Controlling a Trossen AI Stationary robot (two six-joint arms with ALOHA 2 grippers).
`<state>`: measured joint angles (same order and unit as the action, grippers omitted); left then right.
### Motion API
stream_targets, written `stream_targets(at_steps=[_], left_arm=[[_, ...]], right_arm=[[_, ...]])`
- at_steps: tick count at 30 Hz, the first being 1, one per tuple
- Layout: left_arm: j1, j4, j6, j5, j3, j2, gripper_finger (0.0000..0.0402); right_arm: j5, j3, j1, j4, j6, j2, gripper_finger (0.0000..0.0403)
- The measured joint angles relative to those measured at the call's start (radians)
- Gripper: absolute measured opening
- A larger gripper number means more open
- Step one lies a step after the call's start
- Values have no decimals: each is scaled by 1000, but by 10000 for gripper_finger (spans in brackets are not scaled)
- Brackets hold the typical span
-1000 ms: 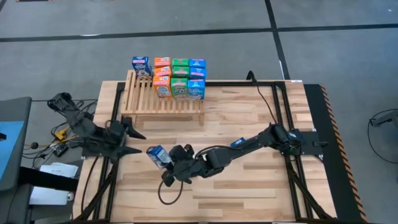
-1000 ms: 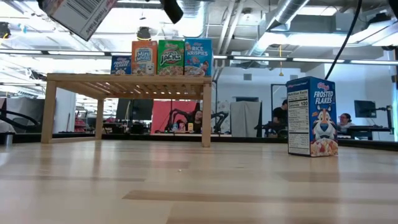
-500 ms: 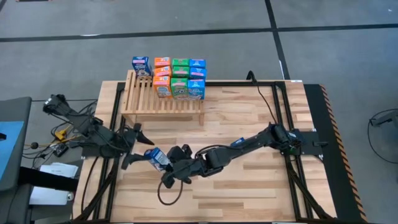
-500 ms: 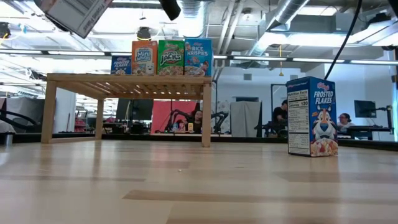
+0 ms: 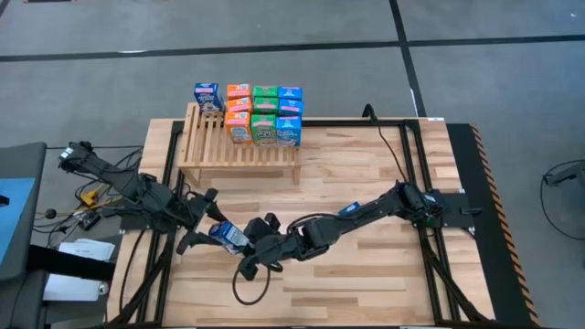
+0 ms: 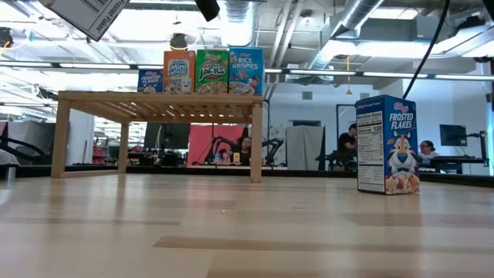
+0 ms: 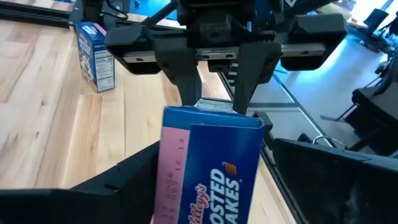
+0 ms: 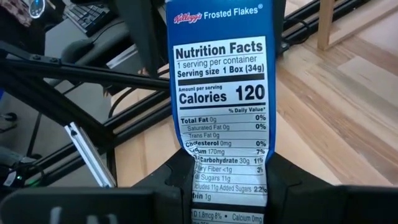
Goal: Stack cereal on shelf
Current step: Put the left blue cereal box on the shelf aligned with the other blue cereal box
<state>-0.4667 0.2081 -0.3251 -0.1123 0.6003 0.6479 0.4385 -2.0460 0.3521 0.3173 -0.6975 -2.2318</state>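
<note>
Cereal in a small blue cardboard Frosted Flakes box (image 5: 228,235) hangs in the air above the near-left part of the light plank tabletop (image 5: 366,274), pinched between the two dark fingers of the right gripper (image 5: 249,243), which are closed partway onto its broad faces. The right wrist view shows the white nutrition panel of this held box (image 8: 221,106) rising from between those fingers; the left wrist view shows its blue top end with a pink strip (image 7: 208,168). In the low view only a white barcoded corner of it (image 6: 86,13) shows at the upper left, tilted.

The left gripper (image 5: 203,219) sits right at the box from the left side, its fingers spread wide on either side of it; whether they touch the cardboard cannot be told. In the left wrist view the right gripper's fingers (image 7: 186,81) come down onto the far end of the box.

A second blue Frosted Flakes box (image 6: 386,144) stands upright on the tabletop, well apart from both grippers.

Farther back, the low light-wood slatted rack (image 5: 219,142) stands at the far edge of the table, carrying small boxes in blue (image 5: 207,96), orange (image 5: 239,111), green (image 5: 265,114) and blue again (image 5: 289,114) along its rear, upright in rows.
</note>
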Motion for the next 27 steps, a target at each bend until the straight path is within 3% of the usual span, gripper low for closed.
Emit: stream_targets(at_steps=[11, 17, 22, 27], left_arm=[[-1, 5, -15, 30, 0, 0, 169], [-2, 10, -26, 33, 7, 0, 141], [-2, 175, -27, -29, 134, 8, 128], [-2, 377, 64, -127, 326, 46, 117]], right_arm=[[-25, 0, 1, -20, 47, 0, 144], [-101, 0, -6, -24, 54, 0, 210], [-125, 0, -12, 27, 66, 58, 267], [-95, -1, -8, 250, 86, 144, 275]])
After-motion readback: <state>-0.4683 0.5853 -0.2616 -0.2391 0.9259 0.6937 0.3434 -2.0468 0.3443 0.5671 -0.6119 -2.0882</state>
